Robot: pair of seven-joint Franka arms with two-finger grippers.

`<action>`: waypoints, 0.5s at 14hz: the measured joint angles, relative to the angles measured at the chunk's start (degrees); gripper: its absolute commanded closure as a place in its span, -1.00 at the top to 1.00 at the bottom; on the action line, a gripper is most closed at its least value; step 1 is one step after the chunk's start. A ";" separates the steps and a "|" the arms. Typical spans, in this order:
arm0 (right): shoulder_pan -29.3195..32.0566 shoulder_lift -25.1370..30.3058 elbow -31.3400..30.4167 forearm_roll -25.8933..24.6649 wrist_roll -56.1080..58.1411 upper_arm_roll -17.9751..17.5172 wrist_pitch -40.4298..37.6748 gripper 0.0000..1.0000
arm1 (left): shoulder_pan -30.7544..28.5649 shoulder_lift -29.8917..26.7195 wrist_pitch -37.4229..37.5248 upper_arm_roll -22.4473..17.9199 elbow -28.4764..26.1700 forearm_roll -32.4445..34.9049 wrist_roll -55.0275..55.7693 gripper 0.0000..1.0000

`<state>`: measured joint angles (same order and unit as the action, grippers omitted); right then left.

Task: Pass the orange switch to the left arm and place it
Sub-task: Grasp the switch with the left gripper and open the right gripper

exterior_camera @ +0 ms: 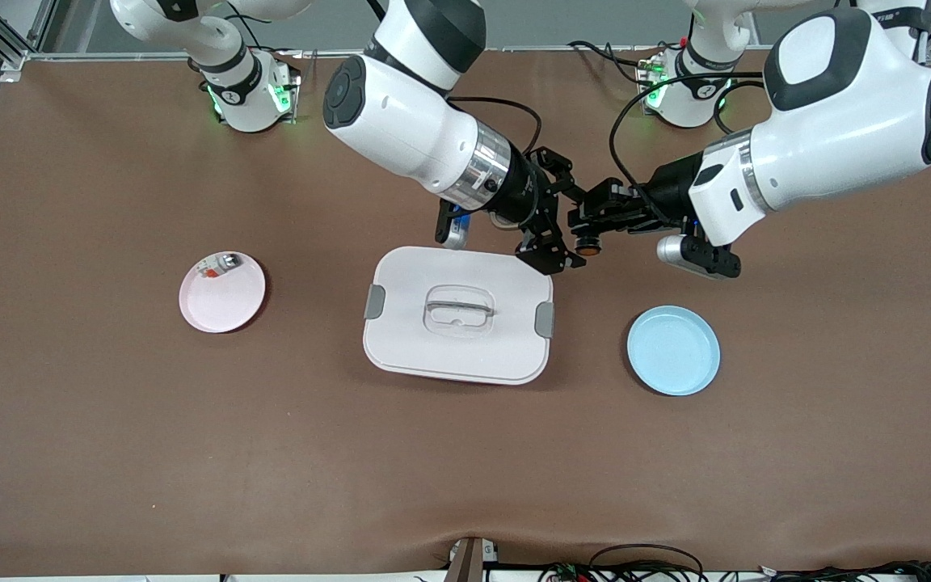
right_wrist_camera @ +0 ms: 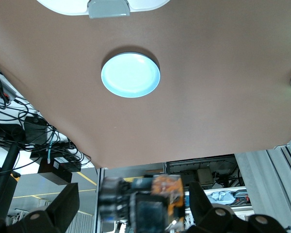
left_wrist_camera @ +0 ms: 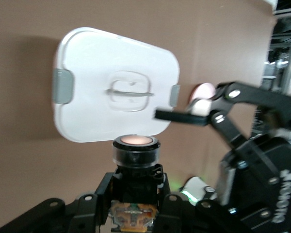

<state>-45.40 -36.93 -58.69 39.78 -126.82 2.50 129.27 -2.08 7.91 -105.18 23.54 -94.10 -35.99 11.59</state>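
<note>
Two grippers meet in the air above the desk by the box's [exterior_camera: 457,315] corner: left gripper [exterior_camera: 595,222] clamps the orange switch [exterior_camera: 589,245], right gripper [exterior_camera: 554,222] spread wide around it, holding nothing. Blue plate [exterior_camera: 673,350] lies toward the left arm's end.

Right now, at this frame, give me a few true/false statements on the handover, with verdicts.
1. The left gripper holds the switch. True.
2. The right gripper is shut on the switch. False: its jaws stand open around it.
3. The switch lies on the blue plate. False: it is up in the air, beside the box edge.
4. The pink plate carries a small white-grey part. True.
5. The box lid is off. False: it is on, latches at both ends.
</note>
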 measured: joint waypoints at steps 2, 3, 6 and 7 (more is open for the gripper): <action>0.24 0.00 0.02 -0.03 1.93 0.18 -0.33 1.00 | -0.61 -0.61 2.68 -0.10 0.03 4.34 0.10 -1.00; 0.59 -0.01 0.03 -0.03 3.19 0.26 -1.28 1.00 | -1.41 -0.98 4.34 -0.12 0.03 6.26 0.10 -1.00; 3.34 -0.03 0.68 -0.04 9.95 0.39 -12.17 1.00 | -4.89 -2.40 8.05 -0.24 -0.39 12.58 -0.47 -1.00; 4.59 -0.02 1.40 -0.04 12.11 0.40 -16.69 1.00 | -5.90 -2.99 8.35 -0.27 -0.92 13.63 -0.54 -1.00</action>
<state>-40.81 -36.95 -57.28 39.74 -114.72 2.90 112.57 -7.99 4.92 -96.83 23.27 -95.02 -22.37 11.04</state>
